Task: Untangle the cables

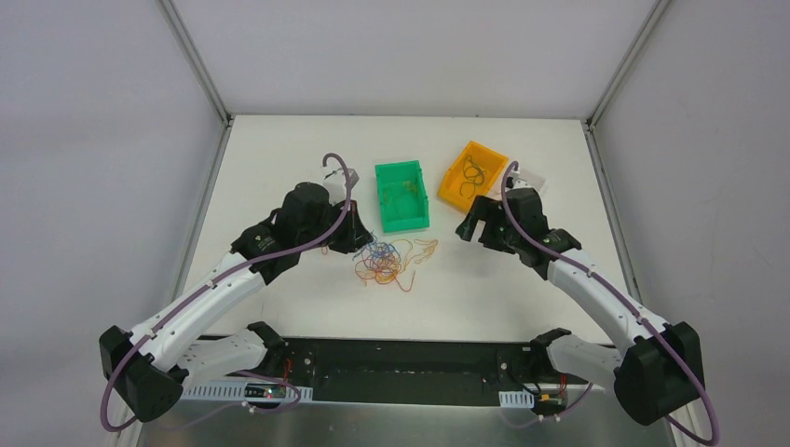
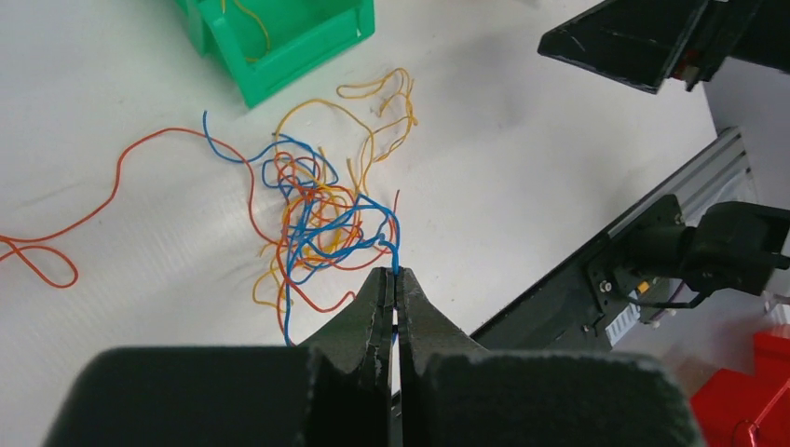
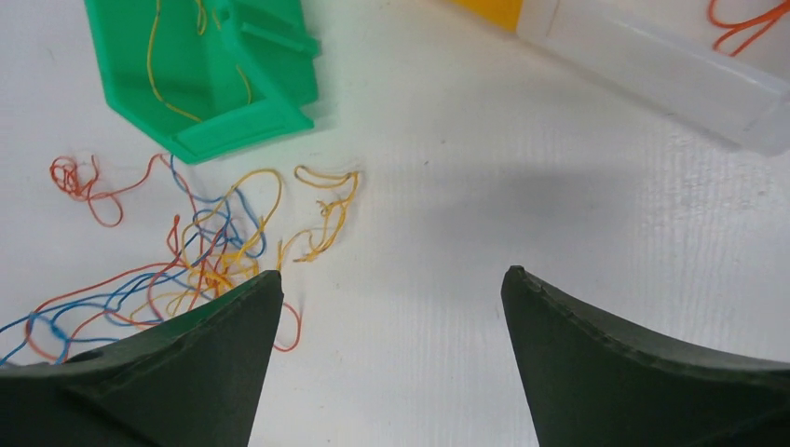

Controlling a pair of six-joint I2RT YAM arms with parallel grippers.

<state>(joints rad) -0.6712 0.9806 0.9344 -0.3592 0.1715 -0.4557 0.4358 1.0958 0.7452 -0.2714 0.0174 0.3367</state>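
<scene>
Pinches a blue strand of the tangled cables (image 2: 321, 223) in the closed left pincer (image 2: 393, 277); holds the right pincer (image 3: 391, 275) spread wide over the desk (image 3: 447, 186)

1. The cables (image 2: 317, 219) are thin strands in smooth, faintly shiny plastic sheathing, coloured orange, red, blue and yellow
2. The table (image 3: 484, 223) is white and matt, with a fine ribbed grain across its surface
3. The green bin (image 3: 210, 102) is smooth moulded plastic with a soft sheen; the orange bin (image 1: 454, 193) looks like the same kind of plastic
4. The clear box (image 3: 652, 88) is frosted, translucent plastic
5. The left gripper (image 2: 393, 276) and right gripper (image 3: 391, 284) have dark, matt, rough fingers with fine layered ridges along their edges
6. The rail (image 2: 722, 154) is dull silvery metal with grooves
7. The arm shell (image 1: 214, 298) is smooth white plastic
</scene>
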